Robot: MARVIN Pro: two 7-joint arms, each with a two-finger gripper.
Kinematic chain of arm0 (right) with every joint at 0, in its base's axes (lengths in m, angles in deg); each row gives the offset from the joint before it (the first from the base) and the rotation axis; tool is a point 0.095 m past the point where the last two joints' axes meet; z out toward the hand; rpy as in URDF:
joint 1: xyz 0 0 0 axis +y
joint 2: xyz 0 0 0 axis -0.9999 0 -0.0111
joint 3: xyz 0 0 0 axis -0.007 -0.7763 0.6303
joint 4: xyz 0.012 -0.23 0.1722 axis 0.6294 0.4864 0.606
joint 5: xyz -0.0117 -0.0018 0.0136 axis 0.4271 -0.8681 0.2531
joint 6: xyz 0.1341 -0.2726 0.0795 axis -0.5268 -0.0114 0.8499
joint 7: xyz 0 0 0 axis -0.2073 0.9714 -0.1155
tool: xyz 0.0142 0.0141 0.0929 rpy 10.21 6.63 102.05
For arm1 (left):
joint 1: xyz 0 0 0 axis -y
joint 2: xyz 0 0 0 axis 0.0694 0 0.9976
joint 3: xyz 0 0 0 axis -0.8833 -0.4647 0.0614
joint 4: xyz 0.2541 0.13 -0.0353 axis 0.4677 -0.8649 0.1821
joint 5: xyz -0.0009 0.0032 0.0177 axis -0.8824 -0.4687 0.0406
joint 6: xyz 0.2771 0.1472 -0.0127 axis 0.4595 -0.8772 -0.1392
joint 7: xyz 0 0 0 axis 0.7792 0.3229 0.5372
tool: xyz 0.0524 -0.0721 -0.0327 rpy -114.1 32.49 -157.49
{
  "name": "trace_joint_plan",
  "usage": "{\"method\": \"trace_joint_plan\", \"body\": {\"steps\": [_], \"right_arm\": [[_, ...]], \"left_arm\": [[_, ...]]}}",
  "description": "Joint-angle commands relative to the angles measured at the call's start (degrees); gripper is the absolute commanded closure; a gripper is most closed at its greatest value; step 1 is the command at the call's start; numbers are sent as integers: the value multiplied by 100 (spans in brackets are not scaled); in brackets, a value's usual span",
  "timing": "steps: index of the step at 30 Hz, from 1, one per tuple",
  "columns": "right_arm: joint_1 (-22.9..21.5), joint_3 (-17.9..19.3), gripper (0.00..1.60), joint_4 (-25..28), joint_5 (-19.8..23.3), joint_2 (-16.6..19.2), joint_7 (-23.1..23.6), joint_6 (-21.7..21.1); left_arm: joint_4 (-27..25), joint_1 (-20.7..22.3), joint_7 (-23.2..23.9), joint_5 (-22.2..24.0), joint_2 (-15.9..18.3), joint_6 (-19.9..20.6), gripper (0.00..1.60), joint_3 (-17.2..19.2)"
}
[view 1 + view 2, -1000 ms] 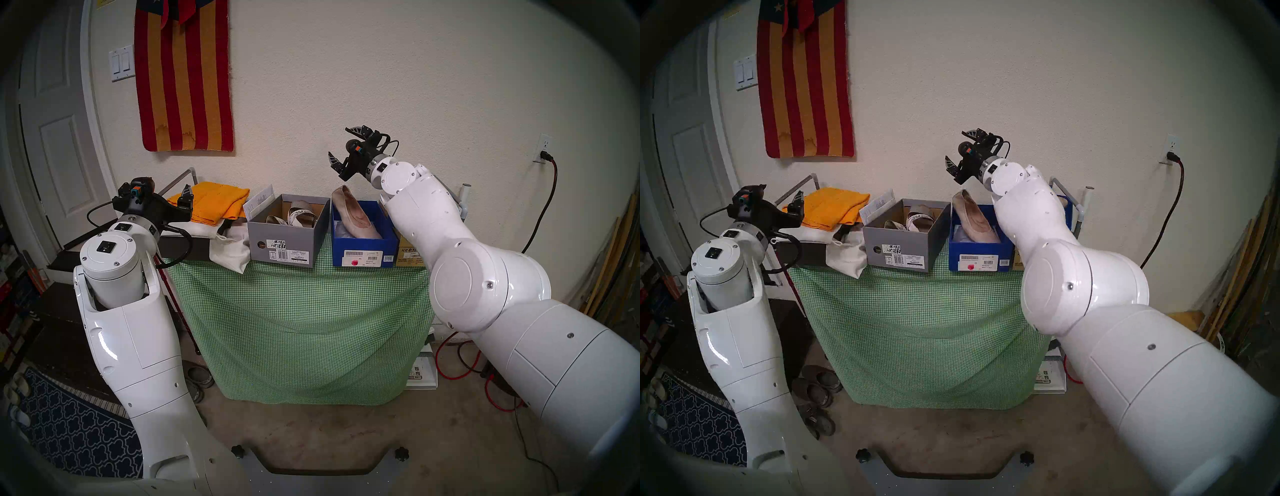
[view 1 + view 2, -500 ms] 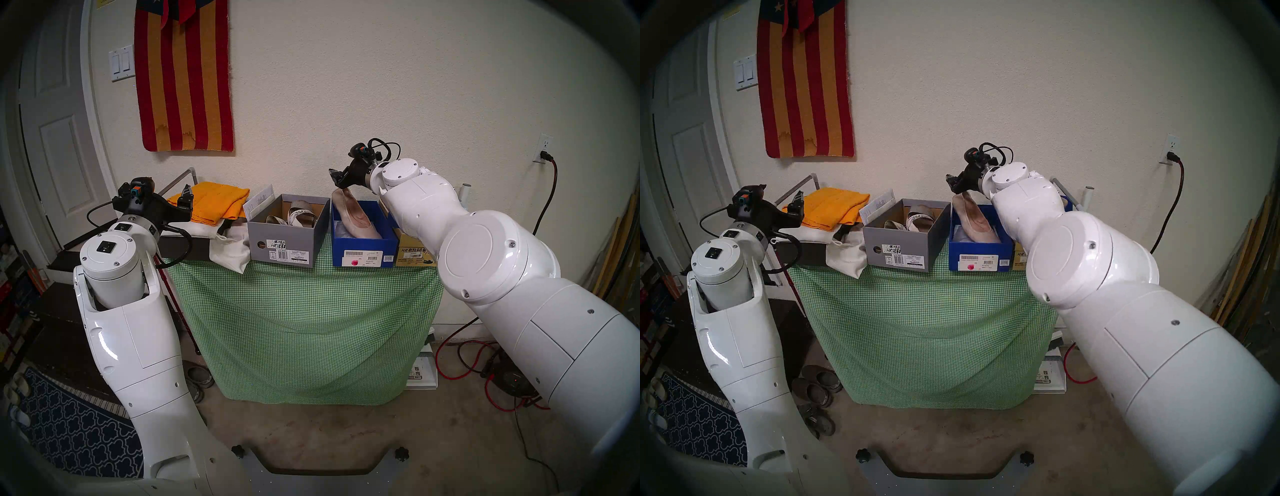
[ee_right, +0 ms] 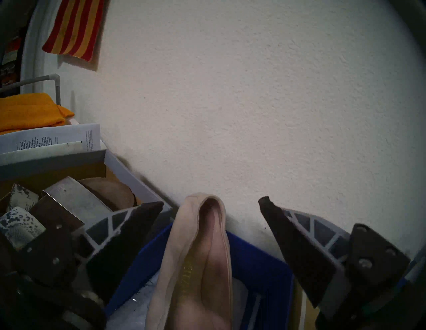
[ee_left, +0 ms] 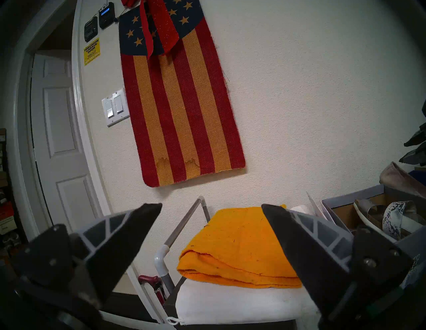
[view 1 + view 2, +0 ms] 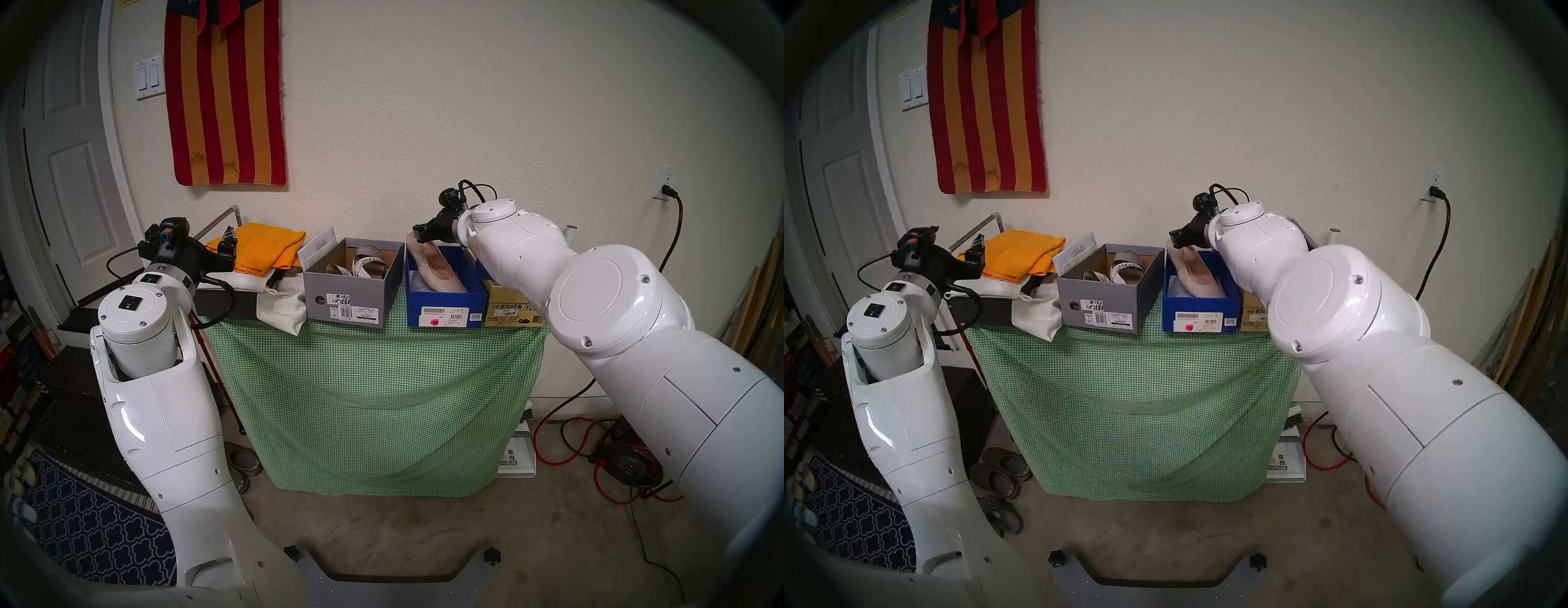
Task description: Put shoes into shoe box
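The worktop [image 5: 373, 382], draped in a green checked cloth, filled the middle of the frame. Along its top, left to right, sat a white cloth bag [image 5: 282, 308], a grey shoe box [image 5: 348, 299], a blue shoe box [image 5: 445, 308] and a tan box [image 5: 511, 314].

Overall light: even, soft indoor light; wall [image 5: 466, 106] brightest, warm tint in head views.
Shadows: faint, soft shadow under the flag [image 5: 225, 93]; floor at left dim.
Glare: small highlights on the white left arm shell [image 5: 127, 416].
Lens: strong fisheye, dark vignette at all corners; door frame [image 5: 114, 127] bows.
Right wrist view: dimmer, bluish; beige flat [image 3: 202, 265] soft, close to lens; fingers [image 3: 299, 248] dark, slightly blurred.
Left wrist view: sharp on the orange cloth [image 4: 237, 244]; fingers [image 4: 119, 239] in shade.
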Motion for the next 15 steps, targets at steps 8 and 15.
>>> {"method": "trace_joint_plan", "body": {"steps": [8, 15], "right_arm": [[67, 13, 18, 7, -31, -61, -181, -930], [146, 35, 17, 7, -18, -67, -194, -1032]], "left_arm": [[-34, 8, 7, -7, -11, -10, 0, 8], [-33, 13, 14, -16, -19, -14, 0, 14]]}}
